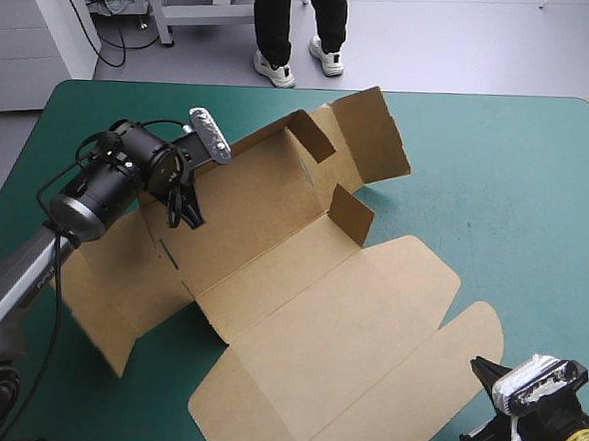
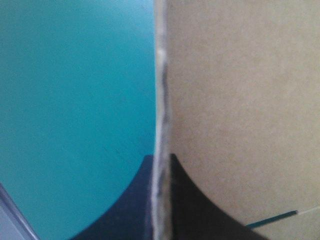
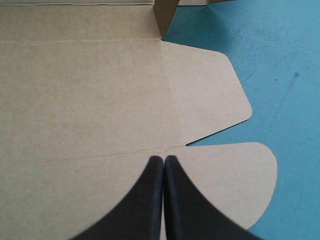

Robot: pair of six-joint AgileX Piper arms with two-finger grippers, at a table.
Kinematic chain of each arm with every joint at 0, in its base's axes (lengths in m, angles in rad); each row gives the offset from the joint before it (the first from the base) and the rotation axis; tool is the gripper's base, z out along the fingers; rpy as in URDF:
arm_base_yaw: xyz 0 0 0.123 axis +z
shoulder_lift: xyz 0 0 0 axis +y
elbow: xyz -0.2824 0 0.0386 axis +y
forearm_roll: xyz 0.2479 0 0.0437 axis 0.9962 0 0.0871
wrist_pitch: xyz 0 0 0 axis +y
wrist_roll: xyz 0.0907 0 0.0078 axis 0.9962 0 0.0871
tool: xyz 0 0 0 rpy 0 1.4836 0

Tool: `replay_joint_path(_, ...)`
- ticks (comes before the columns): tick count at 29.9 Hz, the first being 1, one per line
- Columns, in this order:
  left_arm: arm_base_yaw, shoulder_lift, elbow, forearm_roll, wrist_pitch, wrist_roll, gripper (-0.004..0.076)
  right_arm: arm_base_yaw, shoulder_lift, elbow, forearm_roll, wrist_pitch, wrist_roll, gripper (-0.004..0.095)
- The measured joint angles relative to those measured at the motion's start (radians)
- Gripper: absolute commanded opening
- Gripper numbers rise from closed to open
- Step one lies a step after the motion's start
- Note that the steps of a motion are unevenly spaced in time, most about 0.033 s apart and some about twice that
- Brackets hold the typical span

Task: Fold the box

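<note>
The box (image 1: 311, 281) is spread over the teal-green cover (image 1: 507, 174), mostly flat, with its far walls and flaps raised. One raised side wall is pinched edge-on between the all but closed fingers of the left gripper (image 2: 161, 162), and the board runs on ahead of it. The right gripper (image 3: 164, 160) is pressed together with nothing held. The flat lid panel lies ahead of it, with two rounded flaps to one side. Pale lettering on the left arm (image 1: 47, 277) is too small to be read.

left arm (image 1: 94, 190): black, silver band | right hand (image 3: 164, 160): black, fin-shaped
</note>
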Motion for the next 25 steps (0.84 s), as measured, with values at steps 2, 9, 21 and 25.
replay_joint_path(2, -0.04, 0.001, -0.004, 0.047, -0.032, 0.002, -0.0008, 0.0, 0.0, 0.0, 0.0, 0.0, 0.0, -0.0018)
replay_joint_path(9, -0.215, 0.001, -0.005, 0.194, -0.099, 0.01, -0.0008, 0.0, 0.0, 0.0, 0.0, 0.0, 0.0, -0.0018)
replay_joint_path(21, -0.3, -0.079, 0.129, 0.213, -0.239, 0.188, -0.0008, 0.0, 0.0, 0.0, 0.0, 0.0, 0.0, -0.0018)
replay_joint_path(25, -0.305, -0.163, 0.228, 0.197, -0.316, 0.213, -0.0008, 0.0, 0.0, 0.0, 0.0, 0.0, 0.0, -0.0018)
